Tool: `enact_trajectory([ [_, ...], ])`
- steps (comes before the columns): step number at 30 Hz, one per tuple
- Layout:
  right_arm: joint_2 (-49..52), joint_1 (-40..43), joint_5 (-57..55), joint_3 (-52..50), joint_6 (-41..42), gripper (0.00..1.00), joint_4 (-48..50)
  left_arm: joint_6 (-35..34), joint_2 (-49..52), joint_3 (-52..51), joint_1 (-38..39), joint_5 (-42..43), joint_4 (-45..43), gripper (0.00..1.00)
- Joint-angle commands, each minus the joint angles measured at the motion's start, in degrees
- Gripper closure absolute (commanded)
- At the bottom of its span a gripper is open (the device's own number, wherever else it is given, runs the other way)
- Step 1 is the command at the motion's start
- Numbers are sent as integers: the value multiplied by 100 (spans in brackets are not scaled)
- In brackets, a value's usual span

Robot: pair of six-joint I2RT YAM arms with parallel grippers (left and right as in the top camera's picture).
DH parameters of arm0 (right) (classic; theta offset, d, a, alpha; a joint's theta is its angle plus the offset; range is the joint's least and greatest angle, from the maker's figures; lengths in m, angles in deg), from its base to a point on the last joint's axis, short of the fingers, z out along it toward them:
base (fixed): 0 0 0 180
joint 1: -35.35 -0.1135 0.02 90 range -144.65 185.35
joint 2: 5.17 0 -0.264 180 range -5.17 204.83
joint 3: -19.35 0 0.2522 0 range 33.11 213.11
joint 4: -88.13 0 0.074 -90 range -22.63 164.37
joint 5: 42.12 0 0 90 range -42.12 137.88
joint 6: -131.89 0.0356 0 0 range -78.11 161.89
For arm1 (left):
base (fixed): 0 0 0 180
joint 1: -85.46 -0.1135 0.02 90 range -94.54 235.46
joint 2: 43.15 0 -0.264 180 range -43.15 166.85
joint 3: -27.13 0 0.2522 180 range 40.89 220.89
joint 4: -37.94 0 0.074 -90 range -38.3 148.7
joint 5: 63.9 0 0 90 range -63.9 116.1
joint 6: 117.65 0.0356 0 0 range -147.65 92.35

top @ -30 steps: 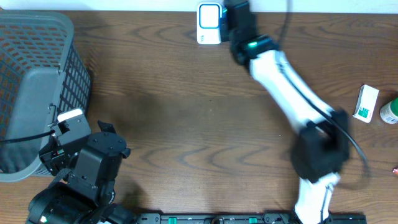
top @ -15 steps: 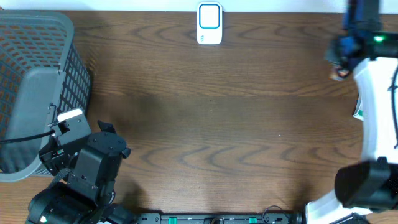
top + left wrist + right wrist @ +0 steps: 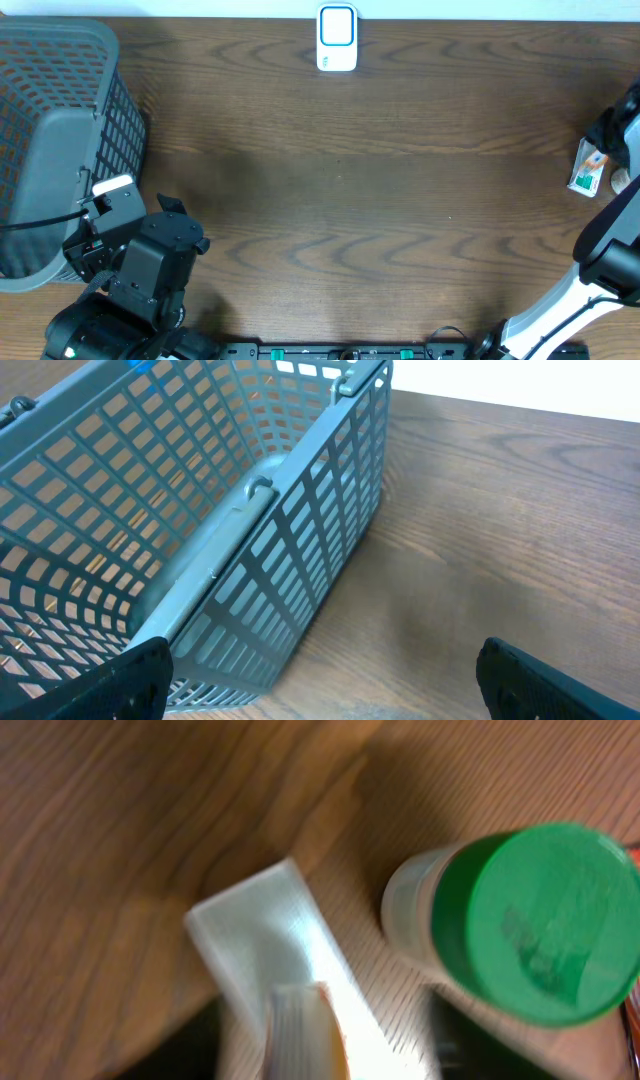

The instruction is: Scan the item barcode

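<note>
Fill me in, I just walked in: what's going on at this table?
The right gripper hangs over a white box and a green-capped bottle at the table's right edge; blur hides whether it grips anything. The left gripper sits open and empty beside the basket. The scanner stands at the far edge.

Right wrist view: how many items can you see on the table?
3 for sure: a white box, right of it a green-capped bottle and, at the right edge, a red item partly in view. A blurred orange-edged thing over the box may be a fourth.
</note>
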Motion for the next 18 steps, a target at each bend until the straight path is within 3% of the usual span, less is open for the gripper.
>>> enact_trajectory([
  [1,-210,103,164,142,11,1,107,31,-4,37,-28,-68,15,3],
  [7,-1008,175,813,1012,15,1,-20,33,-2,37,-28,-68,15,3],
  [11,-1947,170,1458,1696,17,1,146,184,-4,37,-28,-732,-278,3],
  [16,-3119,160,3165,2253,219,1,922,181,-4,37,-28,-675,-391,3],
  [18,-3488,138,3641,2282,422,1,1318,184,-4,37,-28,-885,-852,3],
])
